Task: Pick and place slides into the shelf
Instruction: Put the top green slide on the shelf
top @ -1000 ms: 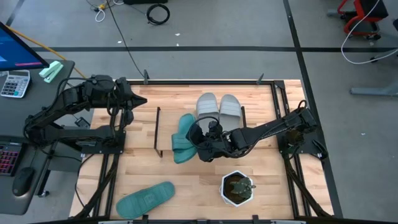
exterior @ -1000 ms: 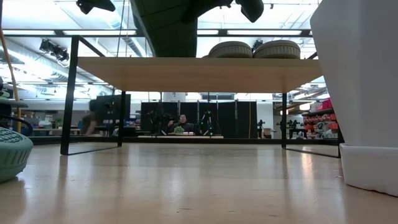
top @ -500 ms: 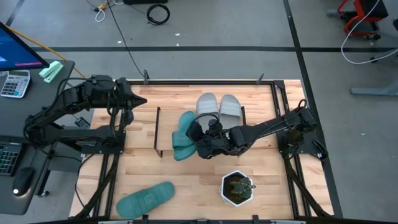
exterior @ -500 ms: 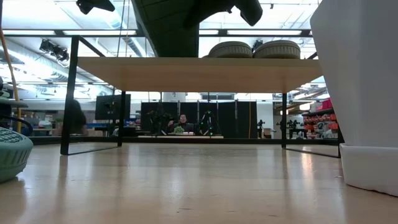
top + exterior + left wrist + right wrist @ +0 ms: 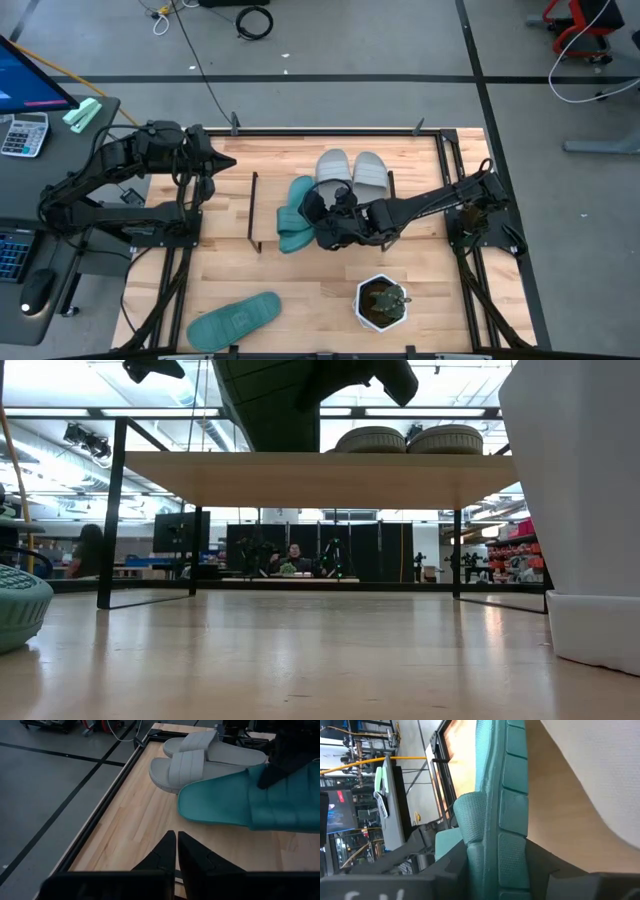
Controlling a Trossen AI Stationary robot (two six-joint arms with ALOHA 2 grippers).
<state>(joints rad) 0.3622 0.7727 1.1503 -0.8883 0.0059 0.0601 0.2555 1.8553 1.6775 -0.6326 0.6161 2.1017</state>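
Observation:
My right gripper (image 5: 318, 214) is shut on a teal slide (image 5: 293, 215) and holds it over the shelf (image 5: 320, 478), beside two grey slides (image 5: 352, 170) that lie soles down on the shelf's wooden top. In the left wrist view the held teal slide (image 5: 240, 800) lies close to the nearer grey slide (image 5: 200, 767). The second teal slide (image 5: 235, 320) lies flat on the table near its near edge. My left gripper (image 5: 228, 160) is shut on nothing and hangs over the table's left part, pointing at the shelf. My right gripper pinches the teal slide by its long side edge (image 5: 512, 820), next to the strap (image 5: 470, 815), with one finger on each face. The fingers (image 5: 545, 867) reach in from the table's right, across the slide. Whether the slide touches the shelf top, I cannot tell.
A white pot with a green plant (image 5: 382, 303) stands on the table in front of the shelf, near my right arm. The shelf's black wire legs (image 5: 112, 510) stand on the table. A desk with a calculator (image 5: 22, 133) lies off the table's left.
My right gripper has carried the teal slide a little way toward the table's far edge, closer to the grey slides. It has stayed shut on the slide.

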